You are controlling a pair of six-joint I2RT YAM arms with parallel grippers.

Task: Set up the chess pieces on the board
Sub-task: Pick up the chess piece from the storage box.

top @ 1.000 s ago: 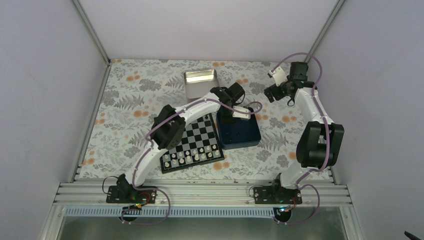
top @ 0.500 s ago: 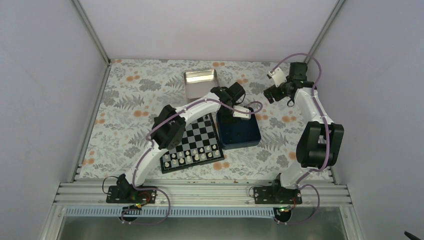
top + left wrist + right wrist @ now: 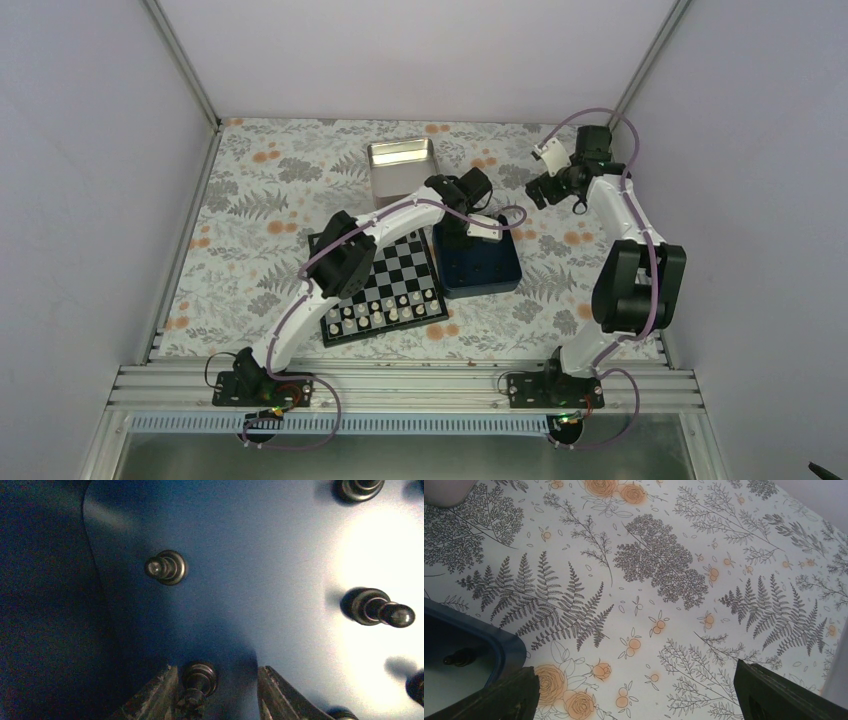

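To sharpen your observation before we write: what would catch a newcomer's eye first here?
The left gripper is down inside the blue box, open jaws either side of a black chess piece. Beside the box, the board holds pale pieces on its two near rows. The right gripper hangs open over the flowered cloth.

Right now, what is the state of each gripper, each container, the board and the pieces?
Navy blue square box: open, holding small black chessmen.
Left gripper: open, jaws astride one black chessman in that box.
Right gripper: open, empty, above the flowered cloth.
Black-and-grey checked chessboard: cream-white chessmen on its near rows.
Shiny metal tin: open.
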